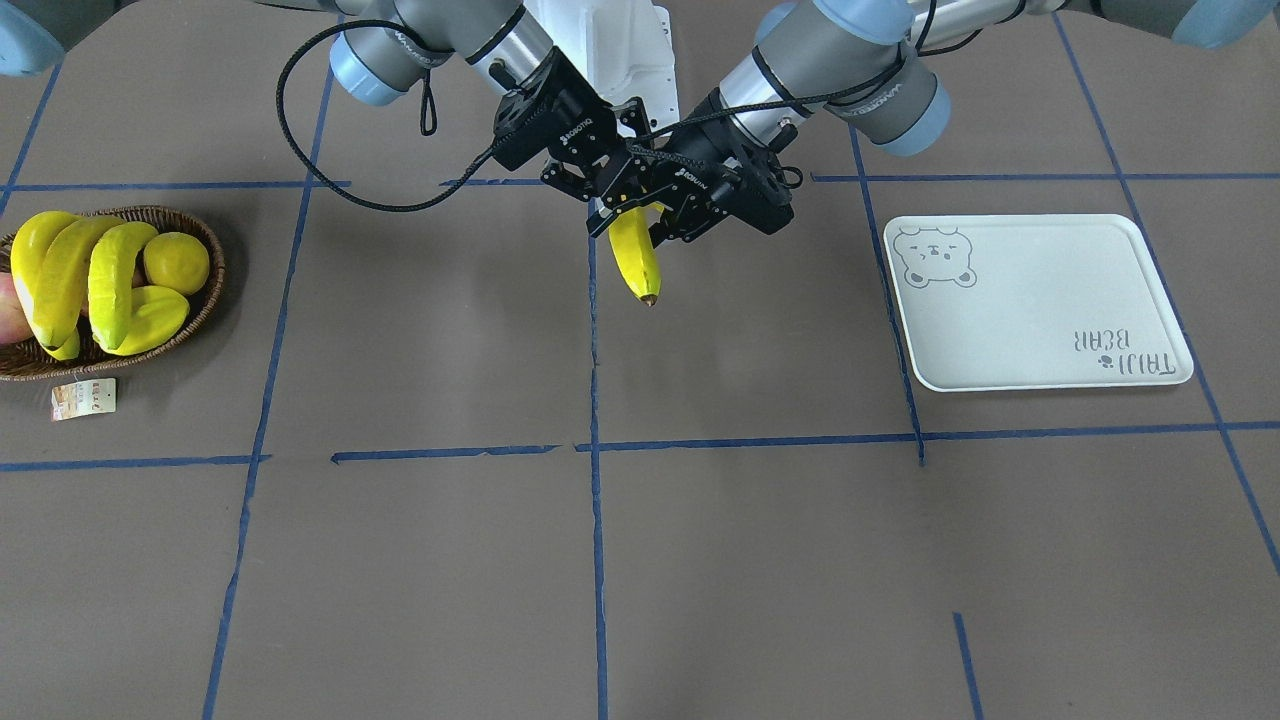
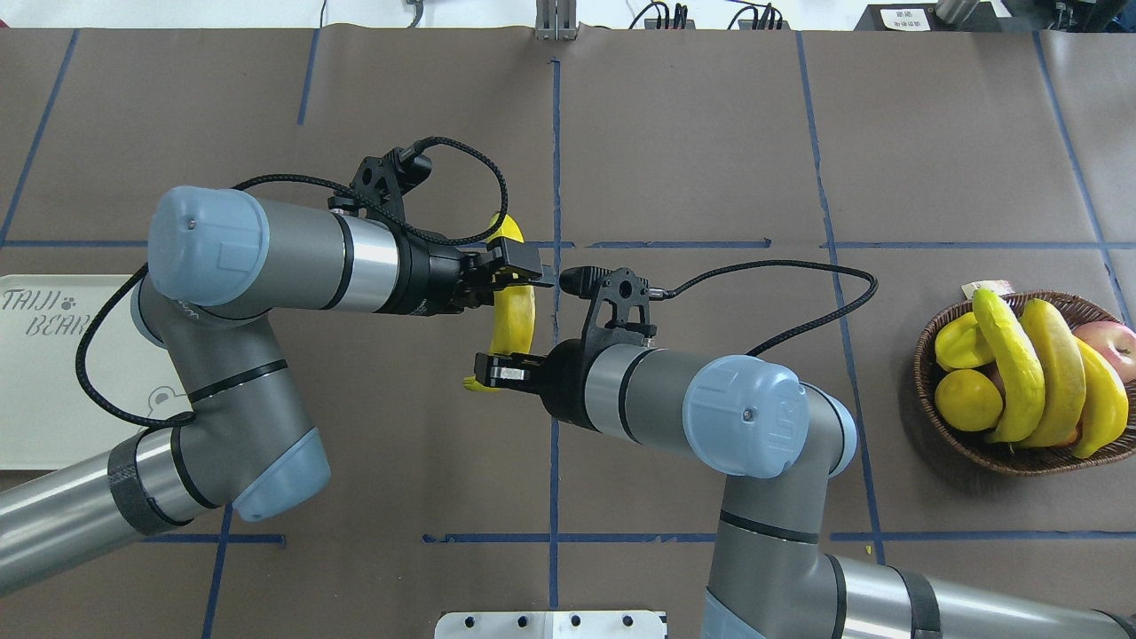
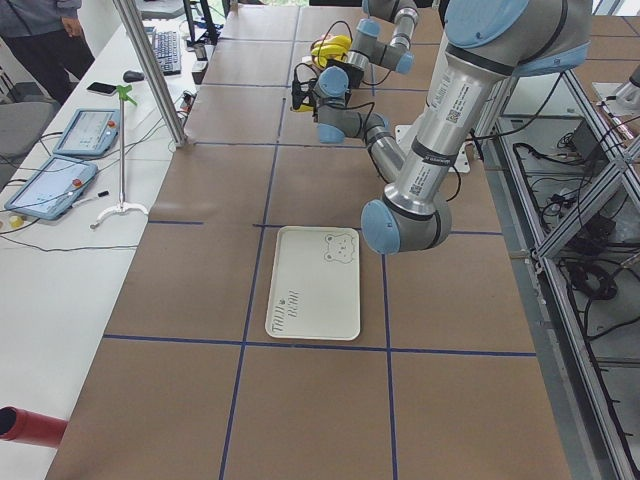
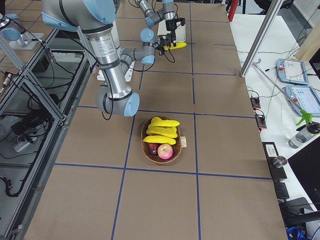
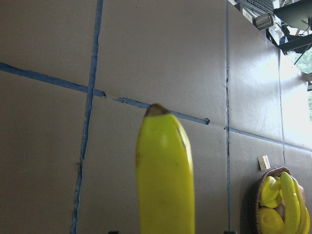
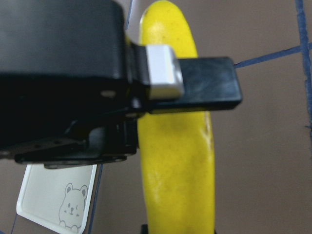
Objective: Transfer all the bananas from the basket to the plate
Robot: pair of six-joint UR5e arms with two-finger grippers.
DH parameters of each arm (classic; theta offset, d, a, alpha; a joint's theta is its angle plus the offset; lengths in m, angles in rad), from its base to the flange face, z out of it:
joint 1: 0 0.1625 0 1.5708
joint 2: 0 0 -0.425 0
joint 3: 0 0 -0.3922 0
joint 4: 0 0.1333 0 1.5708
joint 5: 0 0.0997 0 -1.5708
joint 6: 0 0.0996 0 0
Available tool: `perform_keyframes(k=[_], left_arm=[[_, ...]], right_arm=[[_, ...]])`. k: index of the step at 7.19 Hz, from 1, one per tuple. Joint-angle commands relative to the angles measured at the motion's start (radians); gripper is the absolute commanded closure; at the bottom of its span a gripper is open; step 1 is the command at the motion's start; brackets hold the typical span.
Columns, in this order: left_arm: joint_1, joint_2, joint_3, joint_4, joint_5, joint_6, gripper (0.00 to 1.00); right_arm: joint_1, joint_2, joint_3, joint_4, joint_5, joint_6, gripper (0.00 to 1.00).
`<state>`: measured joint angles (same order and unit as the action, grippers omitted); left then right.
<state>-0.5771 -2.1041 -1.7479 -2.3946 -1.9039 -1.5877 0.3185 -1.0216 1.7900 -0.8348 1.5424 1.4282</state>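
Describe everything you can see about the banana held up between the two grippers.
The banana is long, curved and smooth bright yellow, plastic-looking, with a dark brown tip. It is held in the air over the middle of the brown table, touching no surface. The right gripper is closed on the end nearer the robot; the left gripper has its fingers around the middle, though whether they press it is unclear. The free dark tip points away from the robot.

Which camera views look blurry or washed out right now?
Right wrist-mounted view: the long curved yellow banana, close to the lens, looks soft. Left wrist-mounted view: the upper right corner is washed out. Overhead exterior view: sharp.
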Motion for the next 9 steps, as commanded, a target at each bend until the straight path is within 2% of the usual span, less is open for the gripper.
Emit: perform_keyframes(k=[1, 3, 4, 5, 6, 7, 9], left_arm=[[-0.001, 0.001, 0.001, 0.000, 0.000, 0.000, 0.42], [-0.001, 0.003, 0.001, 0.000, 0.000, 0.000, 0.49], [-0.001, 0.001, 0.001, 0.000, 0.000, -0.002, 0.56], [-0.003, 0.001, 0.001, 0.000, 0.000, -0.002, 0.74], [-0.003, 0.004, -0.004, 0.000, 0.000, 0.000, 0.97], [-0.003, 0.004, -0.005, 0.003, 0.000, 0.002, 1.00], [-0.003, 0.006, -0.005, 0.008, 0.000, 0.000, 1.00]], right_arm=[[0.001, 0.000, 0.002, 0.003, -0.001, 0.000, 0.95], [0.001, -0.003, 0.003, 0.003, -0.001, 0.000, 0.95], [0.001, -0.005, 0.003, 0.003, -0.001, 0.000, 0.95], [0.001, -0.006, 0.003, 0.005, -0.001, 0.000, 0.94], [0.001, -0.009, 0.003, 0.003, 0.001, -0.002, 0.73], [-0.001, -0.011, 0.005, 0.003, -0.001, 0.001, 0.02], [0.001, -0.011, 0.008, 0.002, 0.001, 0.002, 0.00]])
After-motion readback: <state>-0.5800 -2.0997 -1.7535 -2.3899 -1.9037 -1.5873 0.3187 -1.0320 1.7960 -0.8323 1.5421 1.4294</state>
